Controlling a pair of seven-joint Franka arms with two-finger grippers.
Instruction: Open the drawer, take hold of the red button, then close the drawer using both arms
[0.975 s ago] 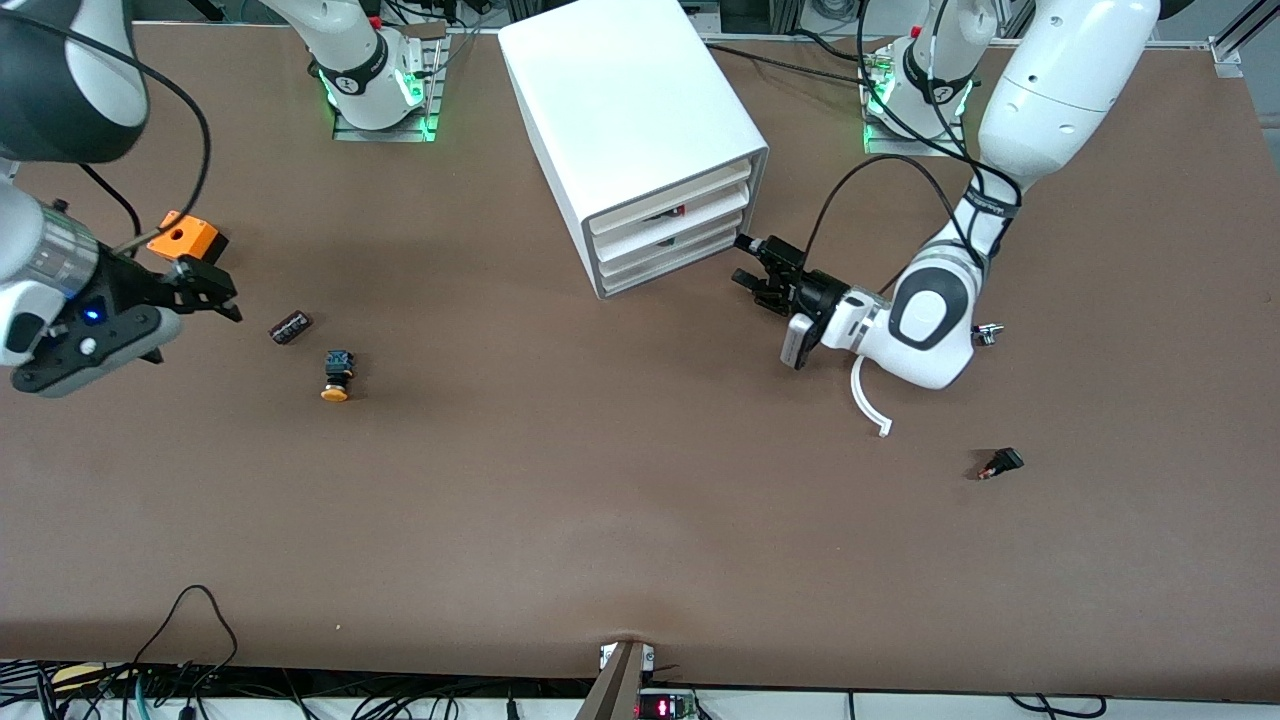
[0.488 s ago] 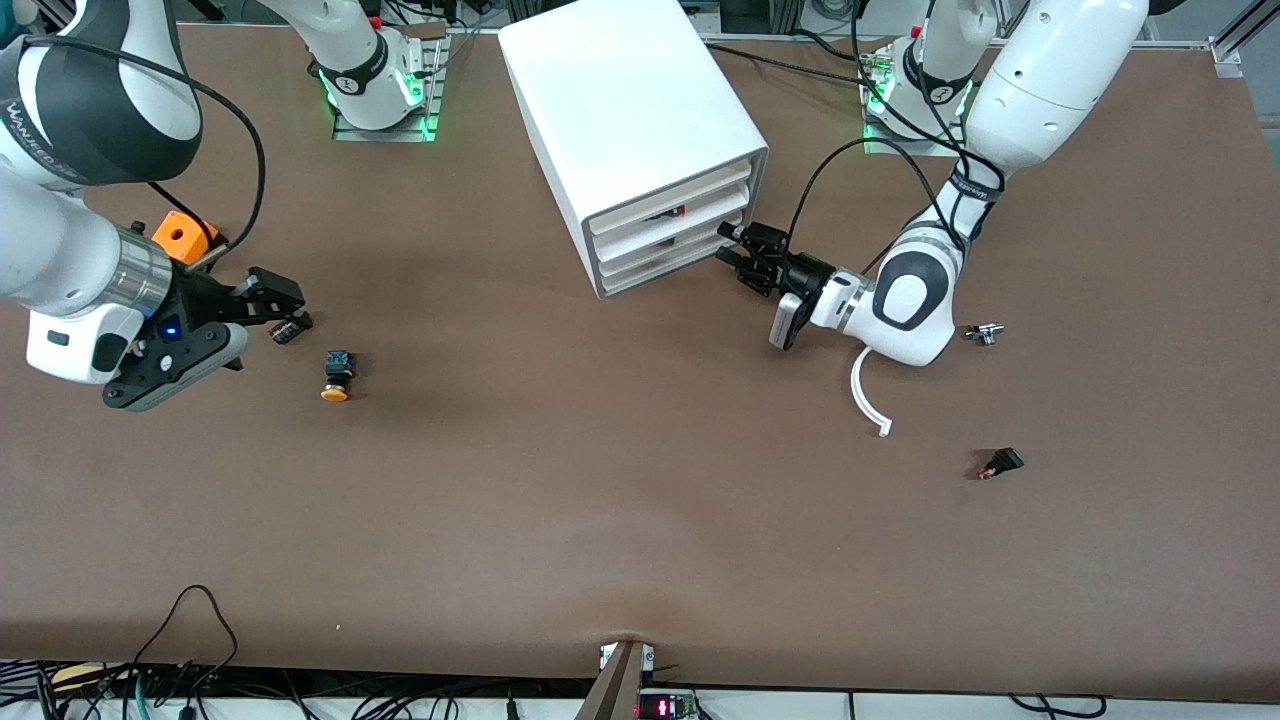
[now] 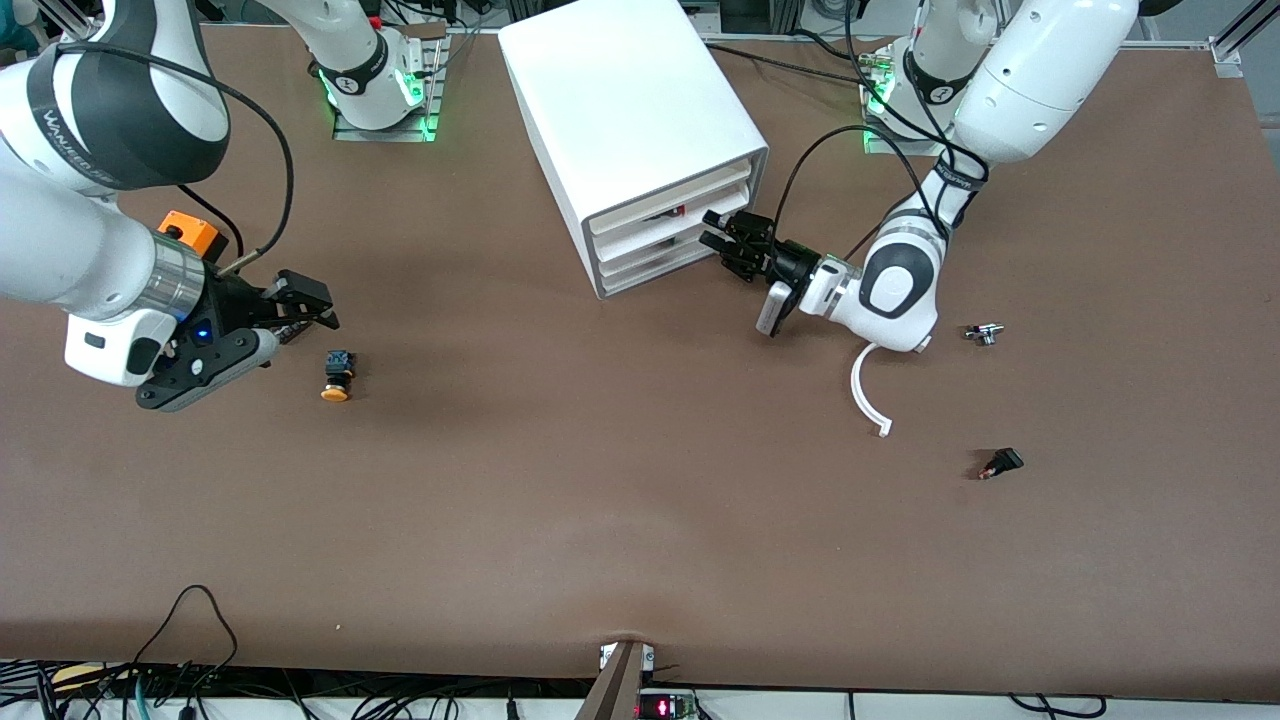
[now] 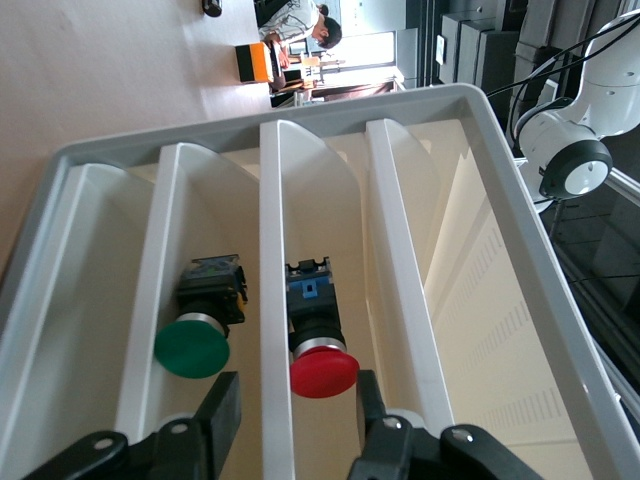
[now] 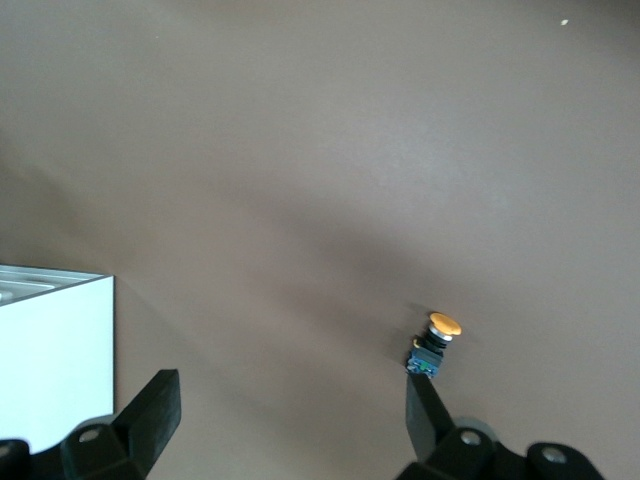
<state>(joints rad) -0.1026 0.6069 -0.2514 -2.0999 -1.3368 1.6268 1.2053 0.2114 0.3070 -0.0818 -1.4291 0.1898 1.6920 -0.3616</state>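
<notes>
Button: we see the red button point(image 4: 322, 352) lying lengthwise in its drawer point(image 4: 410, 330), cap toward our left gripper point(image 4: 292, 420).
Left jaws: half open, straddling the cap, holding nothing.
Right gripper point(image 5: 290, 418): moves wide open.

A red-capped button point(image 4: 318, 335) lies between the black fingers point(image 4: 222, 415) of the left gripper point(image 4: 295, 425), its body black and blue. Just beside it sits a green-capped button point(image 4: 198, 322) with a black body. The drawers point(image 4: 400, 250) around them are cream-white — like the cabinet point(image 3: 630, 120). Under the black right gripper point(image 5: 290, 420) the brown table point(image 5: 300, 150) carries a yellow-orange-capped button point(image 5: 432, 343) — black and blue-green at the rear.
</notes>
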